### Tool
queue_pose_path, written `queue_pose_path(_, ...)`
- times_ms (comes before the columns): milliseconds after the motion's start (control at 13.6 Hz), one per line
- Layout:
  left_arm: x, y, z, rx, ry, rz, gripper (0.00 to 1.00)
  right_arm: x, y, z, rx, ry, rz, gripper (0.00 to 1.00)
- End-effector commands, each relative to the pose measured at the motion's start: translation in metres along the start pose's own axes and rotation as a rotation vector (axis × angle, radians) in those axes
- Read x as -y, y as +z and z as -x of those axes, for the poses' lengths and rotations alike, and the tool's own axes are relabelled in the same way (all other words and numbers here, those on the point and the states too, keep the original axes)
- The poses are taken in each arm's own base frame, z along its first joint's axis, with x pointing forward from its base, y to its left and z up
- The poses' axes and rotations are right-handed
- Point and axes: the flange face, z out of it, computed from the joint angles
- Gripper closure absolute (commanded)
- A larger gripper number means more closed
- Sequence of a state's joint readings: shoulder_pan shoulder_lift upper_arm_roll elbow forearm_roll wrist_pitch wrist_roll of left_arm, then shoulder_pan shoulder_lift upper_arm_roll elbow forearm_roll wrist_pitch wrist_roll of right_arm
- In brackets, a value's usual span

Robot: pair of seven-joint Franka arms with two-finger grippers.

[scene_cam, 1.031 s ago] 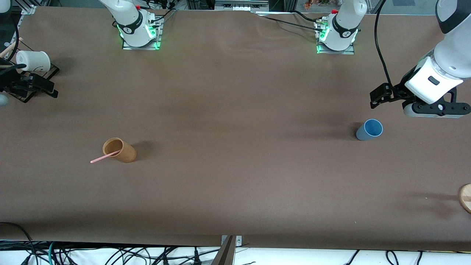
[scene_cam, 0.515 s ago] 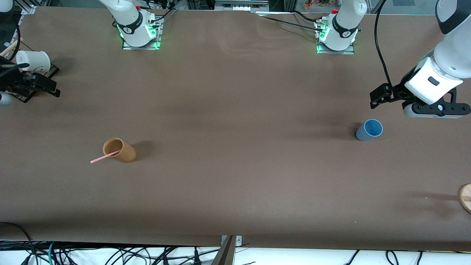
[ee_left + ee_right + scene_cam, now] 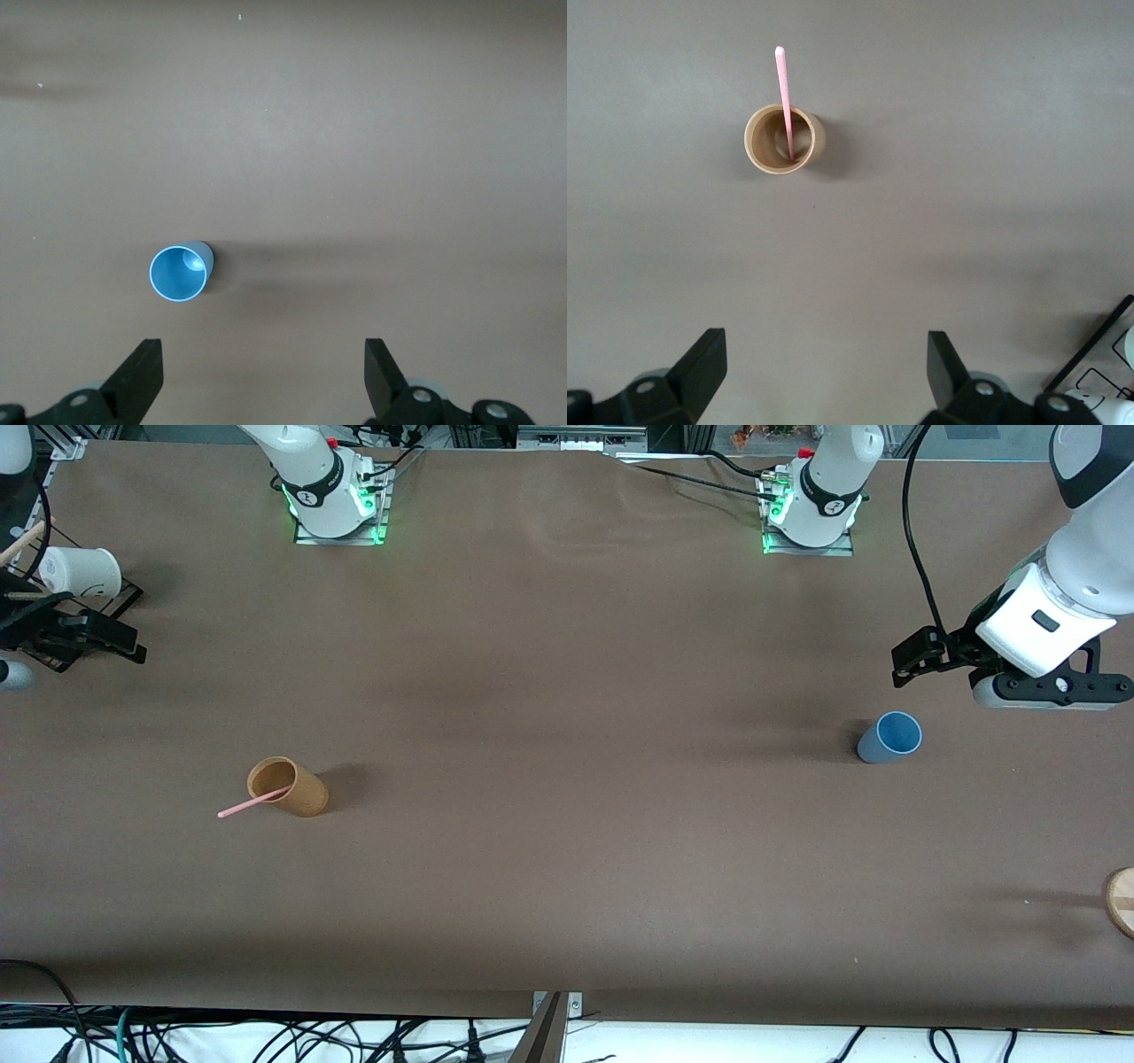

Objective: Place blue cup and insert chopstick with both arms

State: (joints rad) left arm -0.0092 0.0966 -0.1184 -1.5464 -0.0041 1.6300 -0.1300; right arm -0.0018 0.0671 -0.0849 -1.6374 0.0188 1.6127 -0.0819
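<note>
The approach is judged to be the step in hand, nothing being grasped yet: the small, handleless, muted-blue tapered cup [image 3: 889, 737] stands upright on the brown table [image 3: 567, 886] toward the left arm's end, and the thin pale-pink chopstick [image 3: 252, 802] is seen leaning in the orange-brown cylindrical cup [image 3: 287, 786] toward the right arm's end. The left end effector [image 3: 263, 376] is held released, fingers wide apart, above the table just beside the blue cup, while the right end effector [image 3: 824, 372], likewise released, is held over the table's edge, well apart from the chopstick. For the next move, the left end effector is judged to need centring over the blue cup and lowering around it, and the right one carrying across to the chopstick's free end.
</note>
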Motion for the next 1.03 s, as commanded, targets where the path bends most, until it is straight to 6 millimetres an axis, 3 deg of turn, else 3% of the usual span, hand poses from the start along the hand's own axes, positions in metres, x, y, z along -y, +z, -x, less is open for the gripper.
queue_pose_path(0,0.005,-0.005,-0.002,0.003,0.011,0.022,0.00,0.003,-0.003,-0.004,-0.007,0.001,-0.012,0.00)
queue_pose_path(147,0.004,-0.004,-0.002,0.006,0.011,0.021,0.00,0.011,-0.003,-0.004,-0.006,-0.006,-0.002,0.00)
queue_pose_path(368,0.006,0.016,-0.012,0.034,0.010,0.021,0.00,0.007,-0.001,-0.005,-0.004,0.006,-0.011,0.00)
queue_pose_path(663,0.022,0.063,-0.031,0.092,-0.013,0.013,0.00,0.013,0.003,-0.018,-0.022,-0.002,-0.009,0.00)
queue_pose_path(957,0.001,0.126,-0.024,0.097,0.039,-0.034,0.00,0.011,0.017,-0.033,-0.058,0.005,-0.002,0.01)
